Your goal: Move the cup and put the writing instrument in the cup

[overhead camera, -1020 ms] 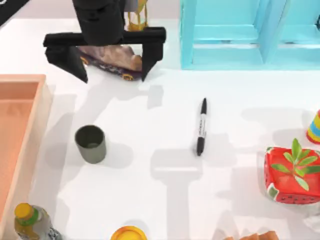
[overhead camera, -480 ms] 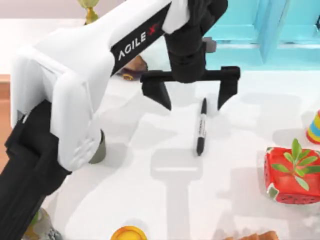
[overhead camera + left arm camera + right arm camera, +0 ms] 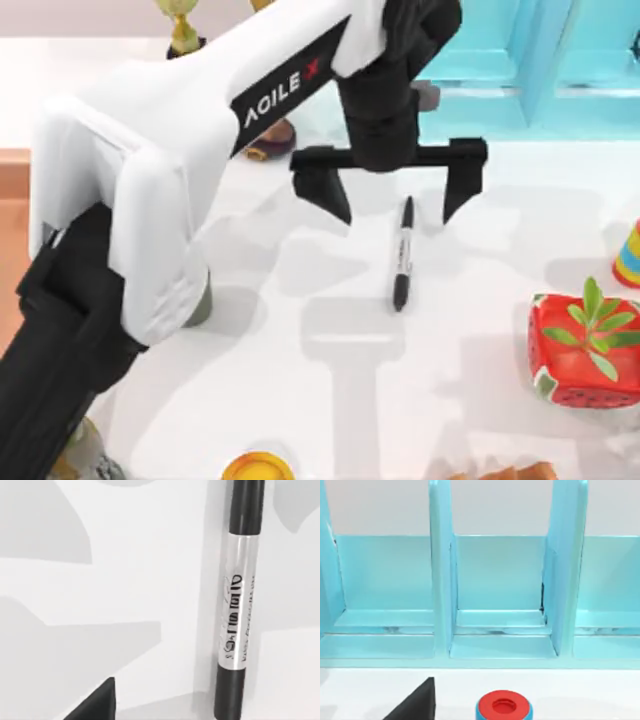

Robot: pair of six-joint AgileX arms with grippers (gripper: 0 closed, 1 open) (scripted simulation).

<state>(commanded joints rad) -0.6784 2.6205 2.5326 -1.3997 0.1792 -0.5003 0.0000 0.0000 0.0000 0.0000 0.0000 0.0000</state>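
Top view has the left gripper point(image 3: 398, 205) over the white desk point(image 3: 480, 300), fingers apart astride the slim black marker's point(image 3: 402, 254) tip; left wrist view reveals its glossy label band point(image 3: 236, 602). Grey-green cup point(image 3: 200, 300) peeks beside the arm.

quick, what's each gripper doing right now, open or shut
Left gripper: open, empty, its fingers either side of the marker top end.
Right gripper: a dark finger shows in its wrist view; open or shut cannot be told.

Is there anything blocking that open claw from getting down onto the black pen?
Nothing visible does. The left end effector hangs open above the marker's far end, one finger on each side, and only bare white table lies around the pen.
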